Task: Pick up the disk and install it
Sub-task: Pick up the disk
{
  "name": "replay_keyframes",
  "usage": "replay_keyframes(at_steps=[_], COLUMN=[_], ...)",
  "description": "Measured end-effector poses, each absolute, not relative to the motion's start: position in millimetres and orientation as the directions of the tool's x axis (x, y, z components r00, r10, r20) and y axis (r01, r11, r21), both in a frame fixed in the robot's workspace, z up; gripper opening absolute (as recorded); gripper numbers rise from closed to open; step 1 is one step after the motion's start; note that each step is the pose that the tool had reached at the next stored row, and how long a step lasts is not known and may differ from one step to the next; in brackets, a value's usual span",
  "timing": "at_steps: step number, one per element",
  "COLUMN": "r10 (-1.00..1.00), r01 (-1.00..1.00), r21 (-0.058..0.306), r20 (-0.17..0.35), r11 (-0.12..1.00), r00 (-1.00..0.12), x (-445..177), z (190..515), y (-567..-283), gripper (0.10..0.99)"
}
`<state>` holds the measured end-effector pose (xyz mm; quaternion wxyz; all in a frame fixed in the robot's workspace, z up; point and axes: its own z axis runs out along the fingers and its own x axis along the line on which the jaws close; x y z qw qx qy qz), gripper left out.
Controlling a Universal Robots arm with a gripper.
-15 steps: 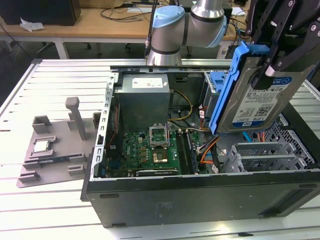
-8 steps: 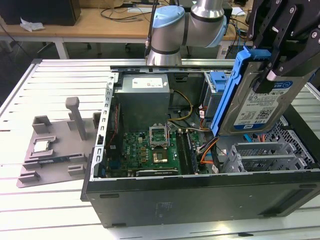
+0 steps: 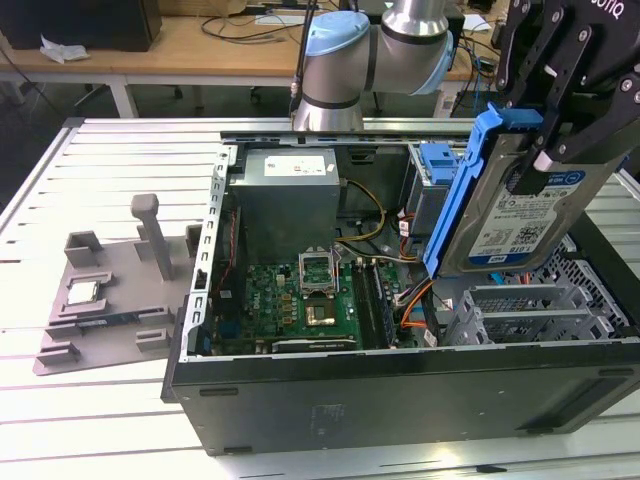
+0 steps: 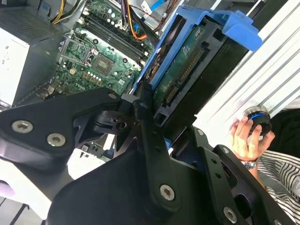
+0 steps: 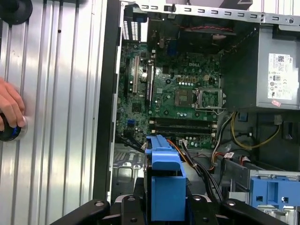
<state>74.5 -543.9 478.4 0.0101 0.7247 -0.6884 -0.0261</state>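
A pale, slatted metal table [image 3: 120,160] carries an open black computer case [image 3: 400,405], which lies on its side with its inside facing up. On the exterior view's left of the case, a grey moulded holder [image 3: 105,300] sits flat on the slats, just beside the case's end wall. In the first wrist view, a person's hand [image 5: 8,105] rests on a small black knob [image 5: 9,132] that stands on the table, apart from the case's long black wall.

Silver disk [image 3: 497,212] w/ white-blue label [image 3: 535,212], blue bracket [image 3: 465,180]; green mobo [image 3: 290,300]; black case [image 3: 400,400].
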Motion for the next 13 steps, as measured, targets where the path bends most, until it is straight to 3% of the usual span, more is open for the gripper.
replay_keyframes(at_steps=[13], r10=[-0.999], r01=[-0.998], r21=[0.051], r20=[-0.021], r11=[-0.032], r00=[0.031], x=[112.7], z=[472.4], y=[-544.0], gripper=[0.369])
